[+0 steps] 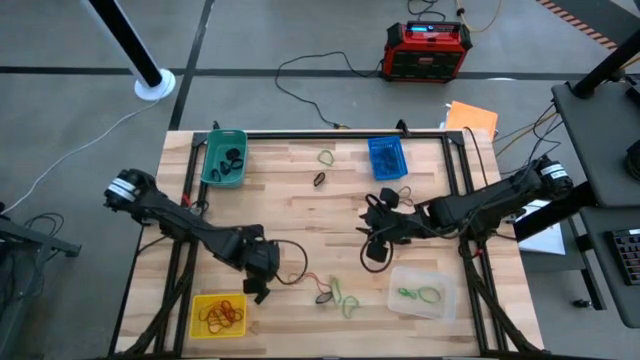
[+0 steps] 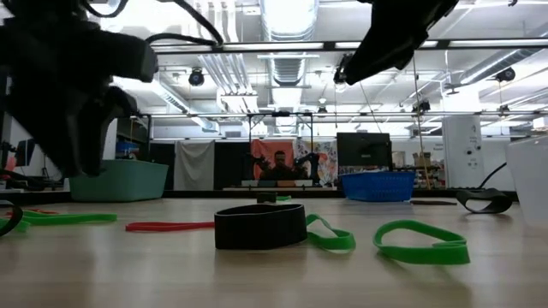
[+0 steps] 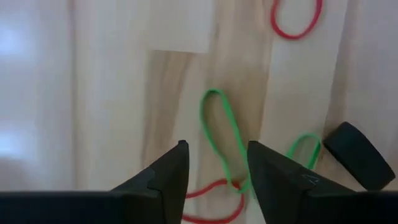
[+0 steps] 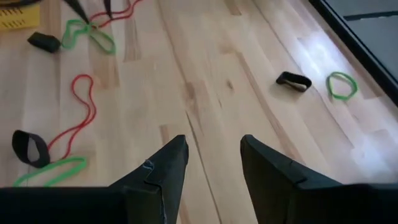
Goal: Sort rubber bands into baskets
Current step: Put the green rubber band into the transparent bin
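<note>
The loose rubber bands nearest to being picked lie in a small tangle by the front edge of the tabletop, between the yellow basket [image 1: 218,314] and the clear basket [image 1: 422,292]: a green band [image 3: 219,134] stretched long, a red band [image 3: 214,205] crossing its near end, and a short black band [image 3: 359,154] beside them. We see the left tool [image 3: 214,174] poised over the green band, the band's long axis running straight out ahead between the two fingers, so we judge a short descent would close on it. The fingers stand parted with nothing between them.

The left arm is clearly the nearer one. The red band touches the green one at the fingers' end, so we think a pinch there may lift both; a grip farther along the green loop looks cleaner. A second green band [image 3: 303,149] lies just beside the black one.

The right tool [image 1: 378,238] hangs over the middle of the tabletop, fingers apart and empty, bare wood beneath. Farther out we see a green band [image 1: 326,157] and a black band [image 1: 320,180] near the back edge, between the teal basket [image 1: 224,158] and the blue basket [image 1: 387,157].
</note>
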{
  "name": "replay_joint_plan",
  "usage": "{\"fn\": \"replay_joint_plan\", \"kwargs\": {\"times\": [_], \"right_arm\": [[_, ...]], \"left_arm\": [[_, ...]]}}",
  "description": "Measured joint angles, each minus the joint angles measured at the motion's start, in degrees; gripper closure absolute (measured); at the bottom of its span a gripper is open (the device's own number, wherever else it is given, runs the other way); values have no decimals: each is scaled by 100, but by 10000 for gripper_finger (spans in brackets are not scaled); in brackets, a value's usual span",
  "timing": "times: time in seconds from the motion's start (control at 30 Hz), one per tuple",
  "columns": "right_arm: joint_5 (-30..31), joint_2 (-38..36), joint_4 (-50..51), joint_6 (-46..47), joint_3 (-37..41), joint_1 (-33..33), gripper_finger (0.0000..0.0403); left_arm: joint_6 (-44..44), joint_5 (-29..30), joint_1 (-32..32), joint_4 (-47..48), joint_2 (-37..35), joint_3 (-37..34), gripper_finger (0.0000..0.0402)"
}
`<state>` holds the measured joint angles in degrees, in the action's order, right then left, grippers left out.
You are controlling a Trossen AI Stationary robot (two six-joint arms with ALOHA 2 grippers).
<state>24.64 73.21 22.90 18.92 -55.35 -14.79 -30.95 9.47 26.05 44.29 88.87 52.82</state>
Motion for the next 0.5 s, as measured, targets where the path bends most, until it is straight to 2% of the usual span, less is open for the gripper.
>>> {"fn": "replay_joint_plan", "kwargs": {"times": [0.27, 0.5], "right_arm": [[50, 39, -278, 84, 219, -28, 257], [48, 161, -418, 105, 221, -35, 255]], "left_arm": [[-187, 17, 194, -340, 653, -4, 235], [-199, 272, 203, -461, 1040, 20, 250]]}}
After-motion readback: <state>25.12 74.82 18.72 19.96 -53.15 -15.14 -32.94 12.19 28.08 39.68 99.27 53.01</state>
